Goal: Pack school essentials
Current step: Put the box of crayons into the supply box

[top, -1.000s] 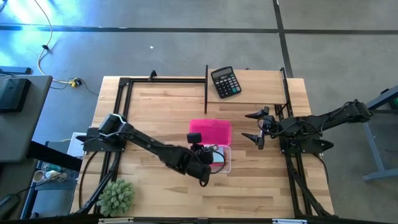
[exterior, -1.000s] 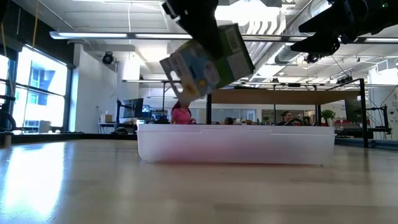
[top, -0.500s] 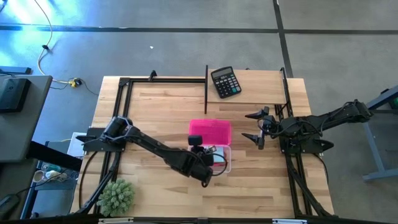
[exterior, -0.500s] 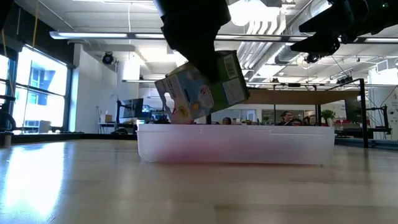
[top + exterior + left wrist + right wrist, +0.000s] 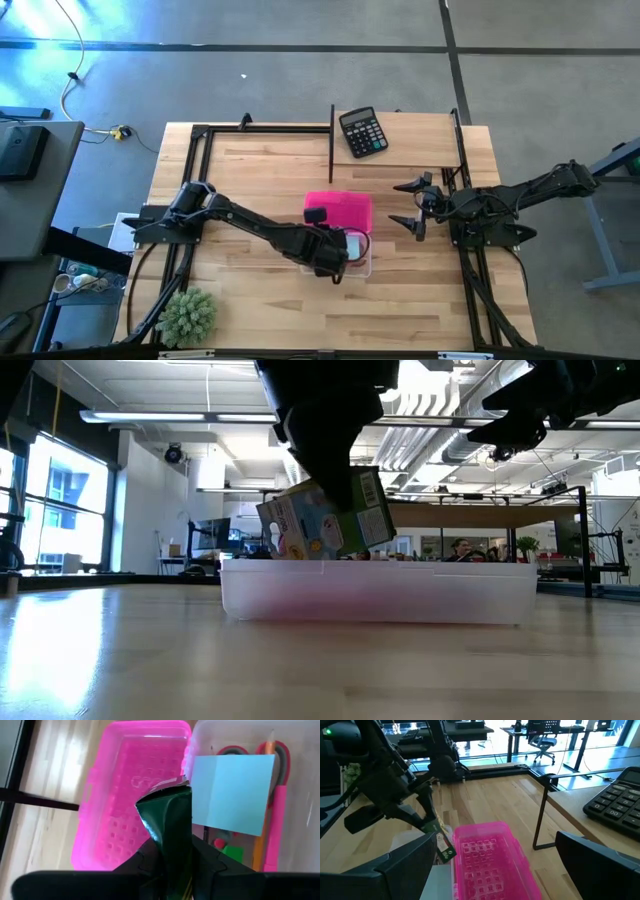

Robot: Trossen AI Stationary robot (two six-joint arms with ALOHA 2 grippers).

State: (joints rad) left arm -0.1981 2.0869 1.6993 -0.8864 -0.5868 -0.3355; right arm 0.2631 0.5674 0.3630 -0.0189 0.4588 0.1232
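Crayon box (image 5: pixel 325 520), clamped in my left gripper (image 5: pixel 330 252), has dropped to the clear case's (image 5: pixel 378 592) rim, mid-frame; release next. Right gripper (image 5: pixel 412 205) waits, jaws apart.

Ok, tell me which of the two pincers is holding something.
The left pincer, over the clear bin, is clamped on the crayon box. The right pincer hangs open and empty, off to the side.
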